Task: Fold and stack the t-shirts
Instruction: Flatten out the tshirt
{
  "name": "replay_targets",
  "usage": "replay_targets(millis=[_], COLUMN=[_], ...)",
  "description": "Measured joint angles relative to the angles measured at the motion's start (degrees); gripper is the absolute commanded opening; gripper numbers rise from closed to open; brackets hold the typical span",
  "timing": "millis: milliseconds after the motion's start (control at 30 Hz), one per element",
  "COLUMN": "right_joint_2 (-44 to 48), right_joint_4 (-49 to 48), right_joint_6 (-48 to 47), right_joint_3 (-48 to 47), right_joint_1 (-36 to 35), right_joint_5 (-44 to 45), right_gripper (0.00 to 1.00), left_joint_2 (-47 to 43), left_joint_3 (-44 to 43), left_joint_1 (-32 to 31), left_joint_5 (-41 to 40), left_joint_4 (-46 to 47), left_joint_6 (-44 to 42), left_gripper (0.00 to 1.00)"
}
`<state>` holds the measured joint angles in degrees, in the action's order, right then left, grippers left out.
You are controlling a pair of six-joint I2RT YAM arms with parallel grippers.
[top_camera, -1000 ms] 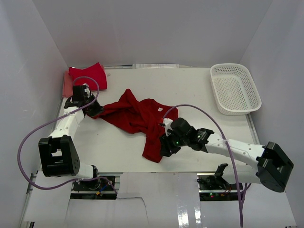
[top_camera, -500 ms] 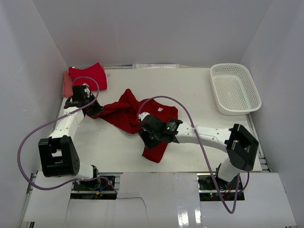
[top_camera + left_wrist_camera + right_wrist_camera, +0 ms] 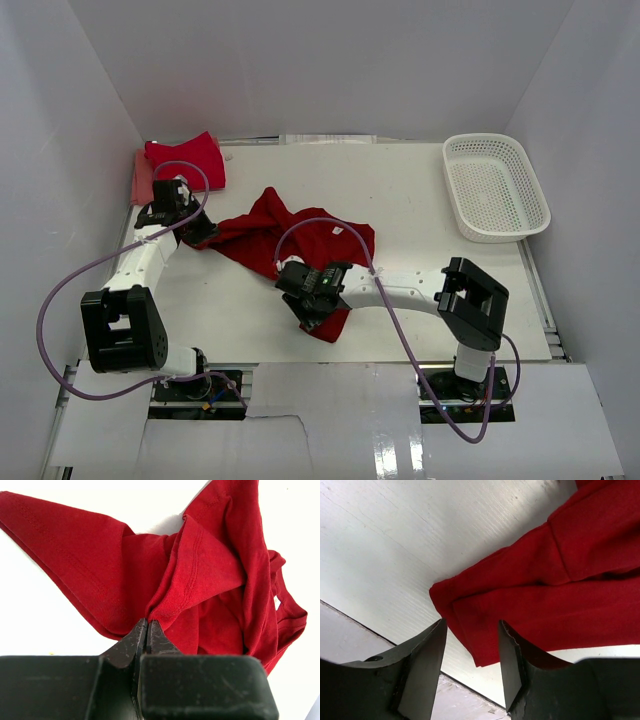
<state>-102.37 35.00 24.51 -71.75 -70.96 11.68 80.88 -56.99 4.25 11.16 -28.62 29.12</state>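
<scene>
White table [image 3: 420, 200], red t-shirt [image 3: 290, 240] crumpled mid-table, not folded yet. Left gripper [image 3: 147, 626] is pinching its left edge, right gripper [image 3: 470, 636] is spread over the near hem. Folded pile [image 3: 188, 157] sits far left, so most of this one's left to do.

White table [image 3: 410, 190] is enclosed by 3 plain white walls [image 3: 320, 60] & lit evenly; glossy panel [image 3: 400, 440] is seen at near edge.

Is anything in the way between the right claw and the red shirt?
Nothing visible is in the way. The right gripper is open, and a corner of the shirt shows right between its fingers, with bare table on one side of it. The left gripper is shut on another part of the shirt.
</scene>
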Motion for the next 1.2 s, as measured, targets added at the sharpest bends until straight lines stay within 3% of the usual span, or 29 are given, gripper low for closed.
replay_targets(millis=[233, 467, 567, 667, 900, 1033, 1200], right_joint_2=[-2.4, -4.42, -4.57, -4.61, -3.23, 6.51, 30.23], right_joint_4=[0.04, 0.04, 0.07, 0.0, 0.26, -0.7, -2.38], right_joint_6=[0.44, 0.42, 0.39, 0.33, 0.85, 4.11, 15.85], right_joint_3=[-0.83, -0.92, -1.14, -1.42, -1.42, 4.42, 22.08], right_joint_1=[-0.35, -0.42, -0.42, -0.42, -0.42, 0.13, 3.04], right_joint_5=[-0.02, -0.07, -0.02, 0.0, 1.7, 4.72, 10.97], right_gripper=[0.5, 0.36, 0.28, 0.08, 0.08, 0.08, 0.08], left_joint_2=[0.0, 0.0, 0.0, 0.0, 0.0, 0.0, -0.13], left_joint_3=[0.0, 0.02, 0.02, 0.04, 0.09, 0.17, 0.2], left_joint_1=[0.0, 0.0, 0.0, 0.0, 0.0, 0.0, 0.0], left_joint_5=[0.0, 0.02, 0.0, 0.02, 0.02, 0.07, 0.28], left_joint_4=[0.02, 0.11, 0.24, 0.33, 0.37, 0.37, 0.39], left_joint_6=[0.0, -0.07, -0.15, -0.17, -0.17, -0.17, -0.17], left_gripper=[0.1, 0.1, 0.1, 0.1, 0.1, 0.1, 0.1])
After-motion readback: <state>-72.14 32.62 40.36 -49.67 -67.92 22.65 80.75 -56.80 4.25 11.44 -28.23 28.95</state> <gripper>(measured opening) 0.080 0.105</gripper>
